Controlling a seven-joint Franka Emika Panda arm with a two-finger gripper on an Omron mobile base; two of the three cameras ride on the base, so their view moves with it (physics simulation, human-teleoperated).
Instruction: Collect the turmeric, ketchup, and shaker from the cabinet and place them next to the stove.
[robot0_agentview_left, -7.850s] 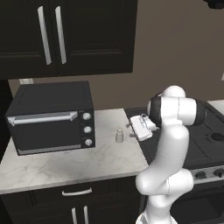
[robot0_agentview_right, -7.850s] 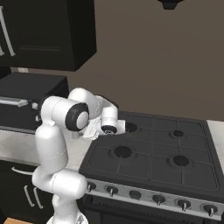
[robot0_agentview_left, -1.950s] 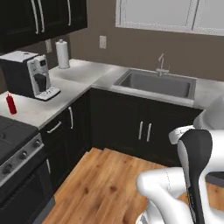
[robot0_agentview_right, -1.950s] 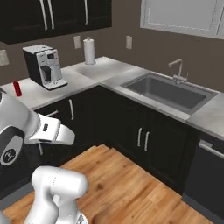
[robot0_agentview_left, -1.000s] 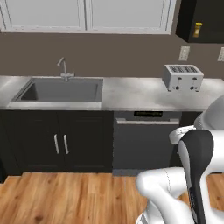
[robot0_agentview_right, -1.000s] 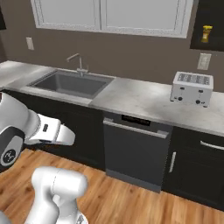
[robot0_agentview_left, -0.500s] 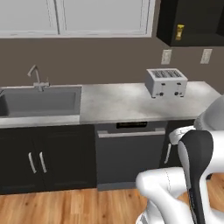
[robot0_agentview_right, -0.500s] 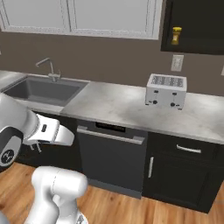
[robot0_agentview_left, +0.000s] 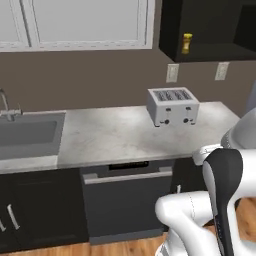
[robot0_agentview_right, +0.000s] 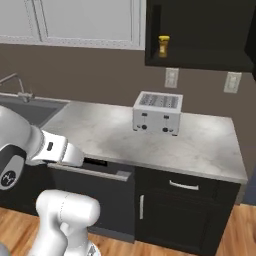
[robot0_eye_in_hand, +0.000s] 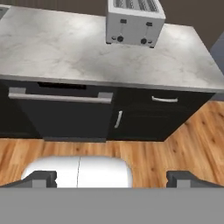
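Grey marbled table (robot0_agentview_left: 110, 137) is running along a brown wall, with pale upper window panels (robot0_agentview_left: 85, 22) sitting above it and wood plank floor (robot0_eye_in_hand: 175, 148) lying below. Dark under-table units are standing beneath: one dishwasher front (robot0_agentview_right: 95, 192) with a long silver bar handle, and one cupboard door (robot0_agentview_right: 182, 215) beside it. One sink (robot0_agentview_left: 25, 135) with one faucet (robot0_agentview_right: 17, 85) is sitting at the left end of the table. One silver toaster (robot0_agentview_left: 172, 106) is resting on the table toward the right, near the wall. Two wall outlets (robot0_agentview_left: 172, 73) are showing on the wall behind it.

One black cabinet (robot0_agentview_right: 210, 35) is hanging above the toaster, its interior standing open and dark. One turmeric (robot0_agentview_right: 163, 46) jar is standing on the cabinet shelf near the left edge: small, amber-yellow body, wider bright yellow cap, upright. Other items on that shelf cannot be made out.

Pincer (robot0_eye_in_hand: 112, 178) is hanging high, above table height, in front of the dishwasher, jaws spread wide with nothing between the two dark fingertips (robot0_eye_in_hand: 41, 177).
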